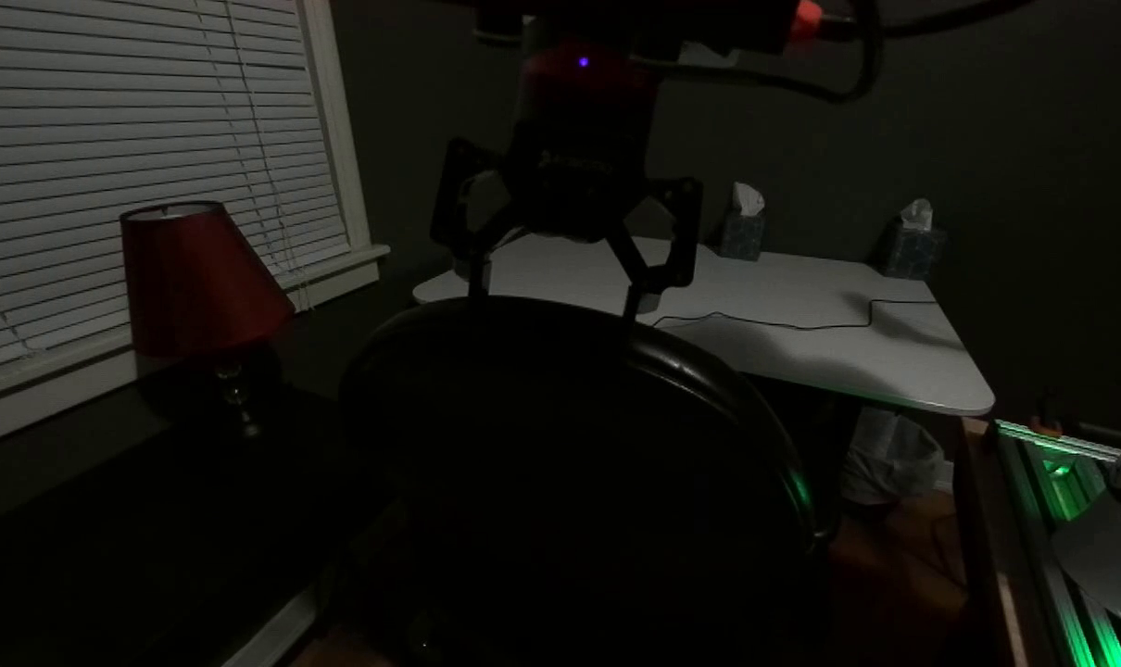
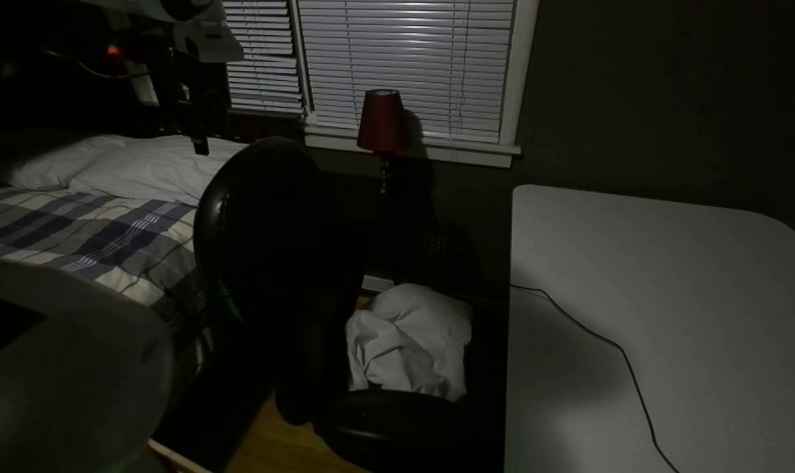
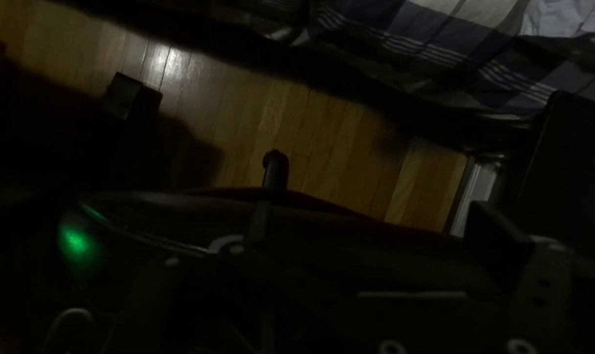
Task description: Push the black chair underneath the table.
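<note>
So the black chair (image 2: 286, 276) is sitting between the bed (image 2: 108, 230) and the white table (image 1: 801, 292), its backrest (image 1: 570, 445) standing well apart from the tabletop, so I'm calling it not tucked in yet; it's too dark for telling whether what's looking like the seat (image 2: 391, 420) is reaching under. The gripper (image 1: 555, 301) is hanging by the backrest's top edge, on the side away from the table, and I'm guessing that's so a shove will be sending the chair the right way. Its two fingers (image 1: 632, 304) are standing wide apart and aren't gripping anything I'm seeing; my hunch is they're there for making two contact spots so the chair won't be swivelling off course. Whether they're actually touching the upholstery, I can't tell. Headcount: I'm counting one chair, one table, one gripper, then two tissue boxes (image 1: 742, 235) sitting on the table's far side, probably parked there to be out of the way, one cable (image 2: 619, 346) running across the top, one lined bin (image 1: 894, 454) standing low by the table's corner, one red lamp (image 2: 382, 121) standing near the window (image 2: 407, 72), and one crumpled white cloth (image 2: 407, 335) lying by the seat, though I'm not making out what it's resting on.
</note>
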Controlling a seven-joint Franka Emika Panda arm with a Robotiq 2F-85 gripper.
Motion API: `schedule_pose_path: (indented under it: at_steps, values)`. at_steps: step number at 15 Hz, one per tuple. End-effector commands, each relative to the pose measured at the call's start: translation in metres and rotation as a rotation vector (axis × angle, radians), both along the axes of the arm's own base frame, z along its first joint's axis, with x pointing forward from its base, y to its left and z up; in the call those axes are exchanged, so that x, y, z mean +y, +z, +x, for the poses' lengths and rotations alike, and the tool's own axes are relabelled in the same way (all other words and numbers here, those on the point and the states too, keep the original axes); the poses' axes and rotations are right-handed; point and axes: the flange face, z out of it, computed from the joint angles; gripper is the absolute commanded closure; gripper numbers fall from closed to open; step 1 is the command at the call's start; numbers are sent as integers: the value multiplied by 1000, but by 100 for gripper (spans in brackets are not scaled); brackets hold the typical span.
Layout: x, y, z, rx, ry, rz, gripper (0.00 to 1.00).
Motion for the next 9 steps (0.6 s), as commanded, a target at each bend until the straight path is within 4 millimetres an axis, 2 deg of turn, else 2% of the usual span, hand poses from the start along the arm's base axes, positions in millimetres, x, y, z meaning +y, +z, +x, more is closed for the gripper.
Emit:
schedule_pose_path:
  at_steps: [1, 5, 9]
  values:
    - [6, -14, 11, 8, -154, 55, 0]
    - [10, -30, 23, -60, -226, 29, 0]
    - [11, -58, 26, -24, -243, -72, 0]
